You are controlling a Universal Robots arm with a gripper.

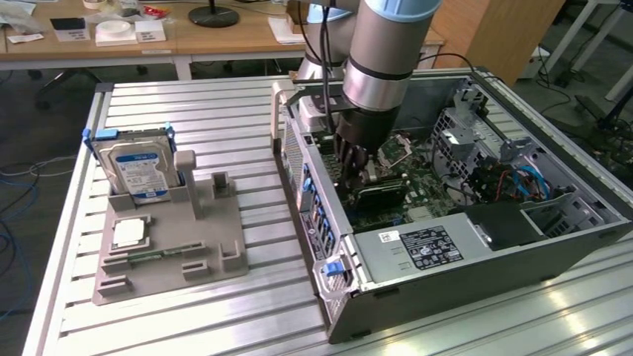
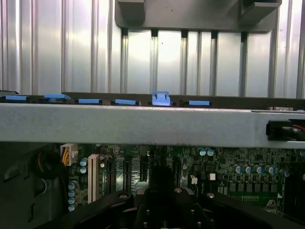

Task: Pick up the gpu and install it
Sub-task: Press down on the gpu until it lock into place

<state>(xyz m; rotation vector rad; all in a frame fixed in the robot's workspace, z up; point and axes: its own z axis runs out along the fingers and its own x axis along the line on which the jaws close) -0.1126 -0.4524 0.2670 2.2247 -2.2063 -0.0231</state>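
The computer case (image 1: 465,245) lies open on the slatted worktop (image 1: 198,311), its power supply (image 1: 420,248) nearest; the gpu (image 1: 381,194) sits down on the motherboard (image 2: 224,167) directly under the hand (image 1: 358,159); its fingers are pressed together, deep between the case walls.

gripper (image 1: 358,159) inside computer case (image 1: 554,248), above gpu (image 1: 381,194)

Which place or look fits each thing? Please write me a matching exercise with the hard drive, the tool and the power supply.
Things:
1. hard drive
2. tool
3. power supply

Places or looks:
A. reaching into the open case, above the motherboard
B. silver box bearing a black label
C. standing upright in the grey holder

Pairs: 1-C; 2-A; 3-B
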